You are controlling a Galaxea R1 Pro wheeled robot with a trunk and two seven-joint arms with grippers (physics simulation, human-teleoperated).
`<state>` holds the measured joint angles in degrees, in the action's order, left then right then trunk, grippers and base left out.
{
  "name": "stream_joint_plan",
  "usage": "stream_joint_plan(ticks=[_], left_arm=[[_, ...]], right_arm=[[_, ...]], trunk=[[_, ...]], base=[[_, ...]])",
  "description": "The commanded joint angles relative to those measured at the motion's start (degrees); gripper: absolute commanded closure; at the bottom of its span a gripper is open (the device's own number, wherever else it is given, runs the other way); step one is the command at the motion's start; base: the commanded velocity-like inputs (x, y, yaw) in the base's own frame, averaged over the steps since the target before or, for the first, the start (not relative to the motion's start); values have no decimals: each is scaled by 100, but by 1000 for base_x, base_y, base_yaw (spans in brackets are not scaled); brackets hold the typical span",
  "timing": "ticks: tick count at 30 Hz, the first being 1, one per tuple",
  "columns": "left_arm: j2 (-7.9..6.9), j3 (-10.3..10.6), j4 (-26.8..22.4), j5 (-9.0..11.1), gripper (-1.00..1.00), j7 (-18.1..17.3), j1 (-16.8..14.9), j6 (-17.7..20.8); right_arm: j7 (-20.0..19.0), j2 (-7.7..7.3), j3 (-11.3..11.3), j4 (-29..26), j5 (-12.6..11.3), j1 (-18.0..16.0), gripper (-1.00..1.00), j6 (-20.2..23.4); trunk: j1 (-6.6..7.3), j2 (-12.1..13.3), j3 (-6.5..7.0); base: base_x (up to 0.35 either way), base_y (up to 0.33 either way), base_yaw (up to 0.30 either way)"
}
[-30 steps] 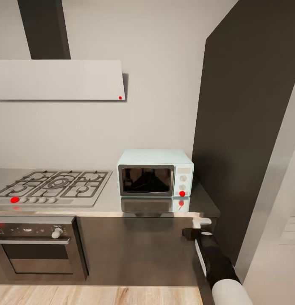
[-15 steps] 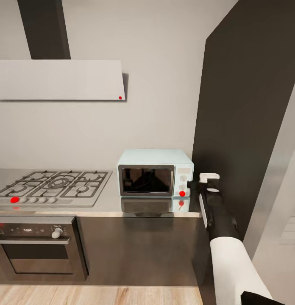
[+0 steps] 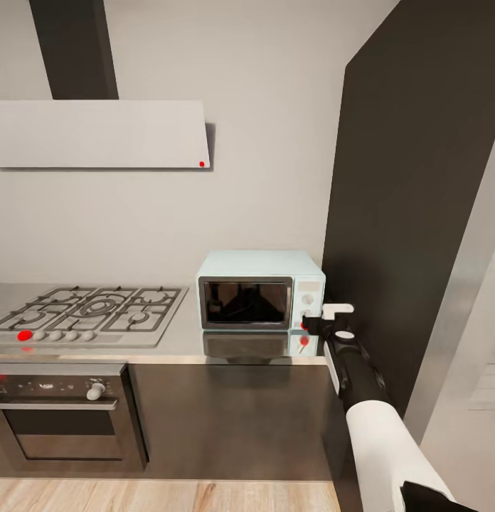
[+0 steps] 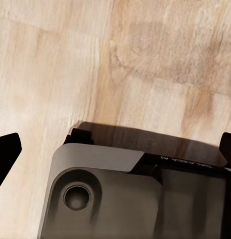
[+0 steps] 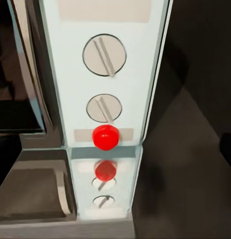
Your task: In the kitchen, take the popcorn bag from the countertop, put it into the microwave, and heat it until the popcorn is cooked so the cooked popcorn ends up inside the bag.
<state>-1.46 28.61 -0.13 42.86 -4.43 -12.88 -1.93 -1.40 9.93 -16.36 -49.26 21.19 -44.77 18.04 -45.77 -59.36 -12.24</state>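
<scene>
The microwave sits shut on the countertop, its glass too dark to tell whether the bag is inside. The right gripper, jaw state unreadable, hangs just beside the red button; drifting aside, it could hit a knob instead.

Right arm raised and stretched forward, white upper sleeve, black forearm, right gripper at its far end with black fingers, white block behind them; jaw state unclear. Left gripper pointing straight down, dark finger edges spread wide apart.
</scene>
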Motion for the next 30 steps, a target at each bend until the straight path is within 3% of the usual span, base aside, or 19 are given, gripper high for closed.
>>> stream_joint_plan(ticks=[1,7,19,30], left_arm=[[1,48,5,67,-100,-22,-4,-17],[11,48,5,81,-100,-6,-4,-18],[9,48,5,82,-100,3,-4,-18],[6,48,5,74,-100,-5,-4,-10]], right_arm=[[-22,7,-17,9,44,-5,-100,24],[-26,7,-25,30,35,-5,-100,32],[14,7,-38,644,51,74,-100,-68],[0,7,-61,689,44,74,-100,-125]], trunk=[[-1,-6,-8],[-1,-6,-8],[-1,-6,-8],[-1,-6,-8]], base=[[0,0,0],[0,0,0],[0,0,0],[56,0,0]])
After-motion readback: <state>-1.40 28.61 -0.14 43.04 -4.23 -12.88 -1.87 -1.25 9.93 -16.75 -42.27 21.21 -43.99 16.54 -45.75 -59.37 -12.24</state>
